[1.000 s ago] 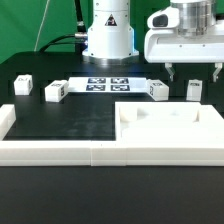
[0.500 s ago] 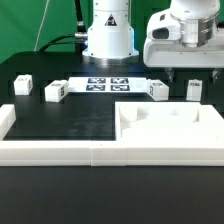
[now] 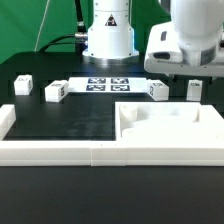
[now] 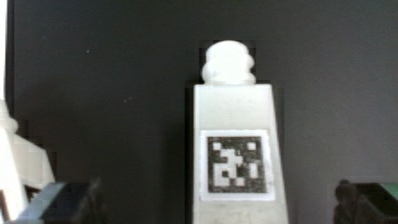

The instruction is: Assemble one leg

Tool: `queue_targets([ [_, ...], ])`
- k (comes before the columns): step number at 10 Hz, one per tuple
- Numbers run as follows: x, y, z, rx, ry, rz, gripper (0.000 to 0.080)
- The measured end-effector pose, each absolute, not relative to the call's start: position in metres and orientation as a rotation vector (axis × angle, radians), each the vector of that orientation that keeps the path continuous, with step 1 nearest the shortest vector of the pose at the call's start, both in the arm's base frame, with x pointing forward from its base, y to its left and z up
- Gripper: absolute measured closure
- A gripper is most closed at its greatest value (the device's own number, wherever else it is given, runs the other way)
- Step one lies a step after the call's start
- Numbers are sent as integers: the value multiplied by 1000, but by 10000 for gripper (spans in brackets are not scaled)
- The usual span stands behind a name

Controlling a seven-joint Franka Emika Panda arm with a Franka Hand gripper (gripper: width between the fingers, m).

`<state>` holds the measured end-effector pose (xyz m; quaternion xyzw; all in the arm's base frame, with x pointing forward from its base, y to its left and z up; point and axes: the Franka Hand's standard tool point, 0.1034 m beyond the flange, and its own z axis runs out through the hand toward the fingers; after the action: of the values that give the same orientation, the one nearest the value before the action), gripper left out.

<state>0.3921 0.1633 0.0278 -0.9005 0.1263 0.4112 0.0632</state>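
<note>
Alignment is deciding the coming grasp. The small white plastic block-shaped leg, with its square marker tag facing the wrist camera, is lying directly under the dark two-finger gripper. It is sitting centred in the gap, its long axis running square across the line between the fingers, with a rounded peg at one end. Jaws are standing wide apart, gripping nothing, one flanking each long side without touching. In the exterior view the leg is resting on the black table at the exterior view's right, beyond the large white tray-like part. The arm is hanging just above it, wrist pointing down. A straight descent is looking sufficient.
</note>
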Motion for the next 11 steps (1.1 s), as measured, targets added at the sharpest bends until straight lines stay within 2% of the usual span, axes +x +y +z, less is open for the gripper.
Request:
queue_targets([
  [2,397,166,17,-2703,379,1264,151],
  [9,391,171,10,-2706,361,1272,151],
  [11,391,171,10,-2707,362,1273,402],
])
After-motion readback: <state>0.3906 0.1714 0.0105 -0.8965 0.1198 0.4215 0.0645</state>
